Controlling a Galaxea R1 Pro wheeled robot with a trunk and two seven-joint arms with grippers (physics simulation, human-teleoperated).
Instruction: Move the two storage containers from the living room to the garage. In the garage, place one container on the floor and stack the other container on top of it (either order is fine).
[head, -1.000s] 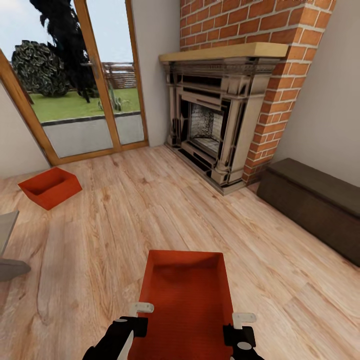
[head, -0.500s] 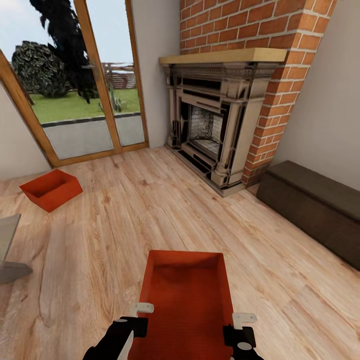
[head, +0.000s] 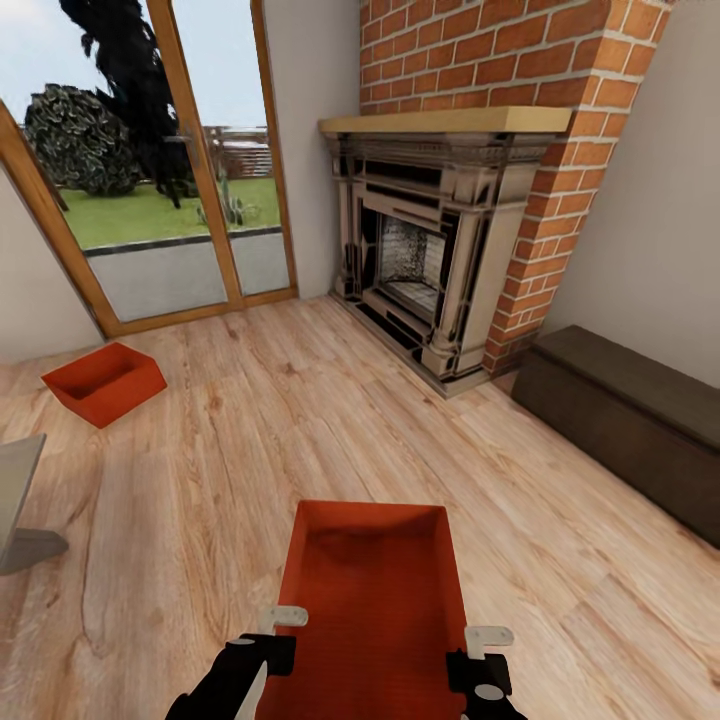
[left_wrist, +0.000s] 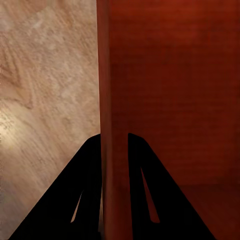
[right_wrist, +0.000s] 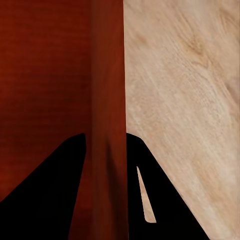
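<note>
A: Both claws grip it? Where's the other?
B: Left gripper (left_wrist: 114, 150) and right gripper (right_wrist: 105, 150) each pinch a wall of the near container (head: 372, 590); the other container (head: 103, 382) sits far left.
A: Risk?
B: Turning unevenly could twist it loose.

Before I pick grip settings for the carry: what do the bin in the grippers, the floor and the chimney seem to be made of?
Held bin: looks like matte orange-red plastic, thin plain walls with a faint ribbed texture. Floor: light wood planks, visible grain and seams, slight sheen. Chimney: red brick with pale mortar lines; the mantel shelf looks like light wood. All rendered, so only apparent.
</note>
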